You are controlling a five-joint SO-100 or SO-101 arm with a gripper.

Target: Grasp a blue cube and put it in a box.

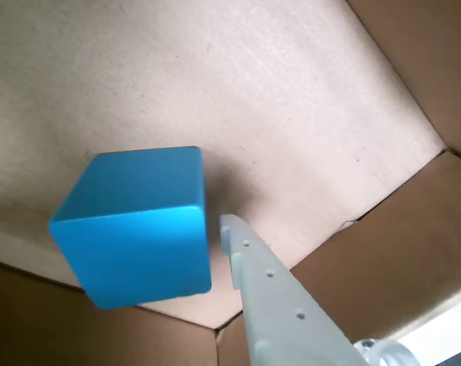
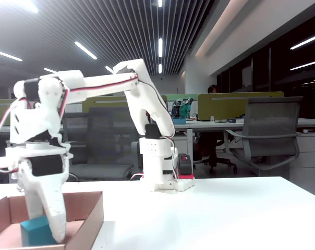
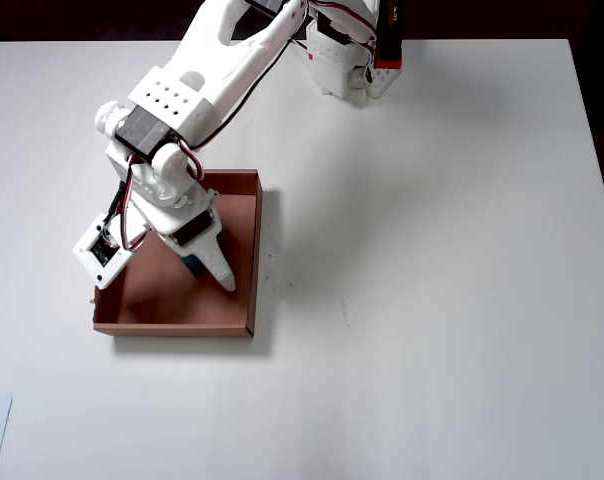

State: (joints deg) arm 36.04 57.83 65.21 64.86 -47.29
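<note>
The blue cube [image 1: 139, 225] rests on the floor of the brown cardboard box [image 1: 383, 252], near the middle. In the wrist view one white finger [image 1: 269, 290] reaches in from the lower right, its tip a small gap away from the cube's right face; the other finger is out of view. The fixed view shows the cube [image 2: 36, 230] inside the box [image 2: 89, 219], just left of the lowered finger [image 2: 56, 221]. From overhead my gripper [image 3: 210, 272] hangs over the box [image 3: 254, 250] and hides most of the cube [image 3: 193, 264]. The gripper is open, with nothing in it.
The arm's base [image 3: 347, 60] stands at the table's far edge, and the arm stretches from it over the box. White tabletop [image 3: 432, 300] lies to the right of and below the box. Office chairs and desks [image 2: 262, 130] stand behind the table.
</note>
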